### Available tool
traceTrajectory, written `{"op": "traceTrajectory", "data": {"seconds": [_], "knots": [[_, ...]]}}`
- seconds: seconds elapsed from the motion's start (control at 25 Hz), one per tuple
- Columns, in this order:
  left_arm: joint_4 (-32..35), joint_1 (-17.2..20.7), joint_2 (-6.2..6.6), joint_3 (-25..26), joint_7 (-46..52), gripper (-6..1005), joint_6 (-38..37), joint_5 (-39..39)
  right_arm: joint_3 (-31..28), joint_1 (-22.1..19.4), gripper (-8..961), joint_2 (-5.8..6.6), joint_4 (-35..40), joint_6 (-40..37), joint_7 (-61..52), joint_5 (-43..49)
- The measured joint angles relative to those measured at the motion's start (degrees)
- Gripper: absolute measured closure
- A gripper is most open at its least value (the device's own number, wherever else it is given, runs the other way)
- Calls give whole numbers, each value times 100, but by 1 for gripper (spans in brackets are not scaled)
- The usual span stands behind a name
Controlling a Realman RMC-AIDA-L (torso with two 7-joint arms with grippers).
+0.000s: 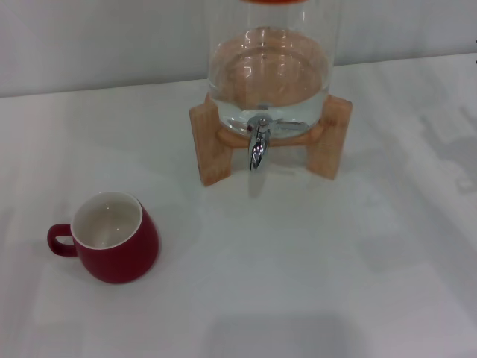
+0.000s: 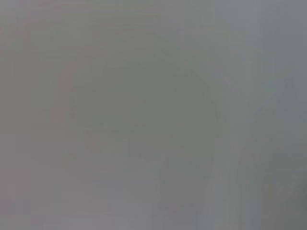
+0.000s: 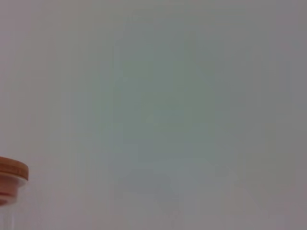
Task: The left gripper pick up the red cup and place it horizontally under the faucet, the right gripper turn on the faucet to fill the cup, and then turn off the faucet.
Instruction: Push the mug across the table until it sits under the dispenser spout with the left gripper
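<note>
Head view: red cup (image 1: 114,247) upright on white surface (image 1: 335,276), well apart from faucet (image 1: 258,144). Neither end effector visible; grip state unknown.

No part of the robot's body shows: the left gripper and the right gripper lie outside the head view, and each wrist view shows nothing of its own arm, so colours, shapes and markings cannot be told

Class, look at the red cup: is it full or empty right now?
Empty. The red cup sits upright on the table, its white inside bare, left of the faucet.
</note>
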State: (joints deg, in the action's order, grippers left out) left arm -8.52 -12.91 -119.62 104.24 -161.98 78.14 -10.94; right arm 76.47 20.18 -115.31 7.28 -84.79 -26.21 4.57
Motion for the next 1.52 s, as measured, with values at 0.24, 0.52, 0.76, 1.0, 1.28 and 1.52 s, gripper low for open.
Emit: {"op": "traceTrajectory", "data": {"seconds": [0.24, 0.52, 0.76, 1.0, 1.28, 1.52], "knots": [[0, -1, 0, 0, 0, 128, -2, -5, 0, -10, 128, 0, 2, -2, 8, 0], [0, -9, -1, 0, 0, 132, -6, -54, 0, -10, 128, 0, 10, -19, -5, 0], [10, -4, -13, 0, 0, 136, -9, -331, 0, -7, 128, 0, 11, -29, -6, 0], [125, 13, -16, 0, 0, 140, -10, -482, 0, -6, 128, 0, 11, -39, -10, 0], [188, 24, -18, -8, 0, 144, -10, -705, 9, -6, 128, 0, 5, -98, -28, 0], [263, 26, -35, -9, 0, 148, -9, -919, 18, -18, 128, 0, -6, -146, -36, 0]]}}
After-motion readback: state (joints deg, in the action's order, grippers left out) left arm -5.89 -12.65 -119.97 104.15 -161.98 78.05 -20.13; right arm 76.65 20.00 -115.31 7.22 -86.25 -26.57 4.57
